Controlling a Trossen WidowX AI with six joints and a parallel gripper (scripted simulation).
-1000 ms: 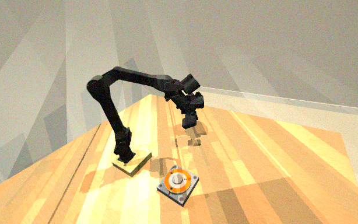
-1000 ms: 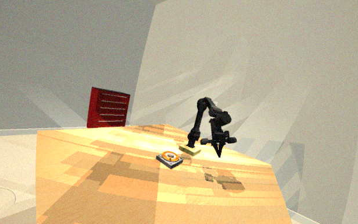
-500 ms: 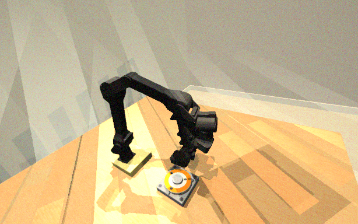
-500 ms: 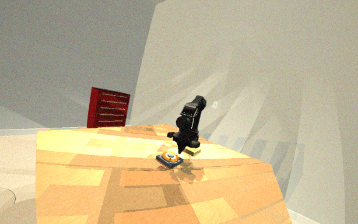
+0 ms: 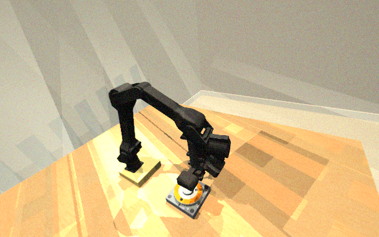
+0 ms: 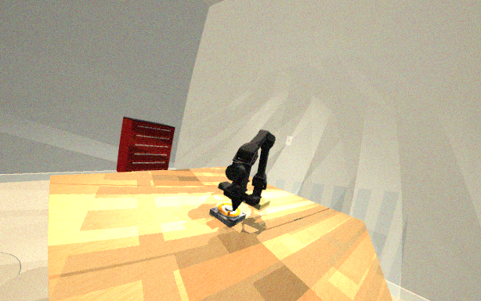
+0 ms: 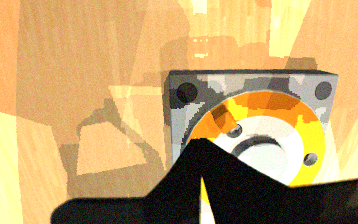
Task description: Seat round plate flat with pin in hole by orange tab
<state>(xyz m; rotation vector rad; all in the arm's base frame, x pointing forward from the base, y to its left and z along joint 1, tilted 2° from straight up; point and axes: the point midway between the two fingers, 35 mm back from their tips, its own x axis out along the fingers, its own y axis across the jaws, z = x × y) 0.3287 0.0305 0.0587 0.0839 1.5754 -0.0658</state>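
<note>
Gripper (image 7: 201,150) closed on nothing, poised over the plate (image 7: 308,135) on the grey base (image 7: 181,112), near the arm's own base. Plate is best nudged round by its rim, gently, until the hole meets the pin.

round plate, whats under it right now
The round plate sits over the grey square base, whose corner holes show around it. The white post shows through its centre. The pin cannot be seen, and the shut gripper covers the plate's near edge.
</note>
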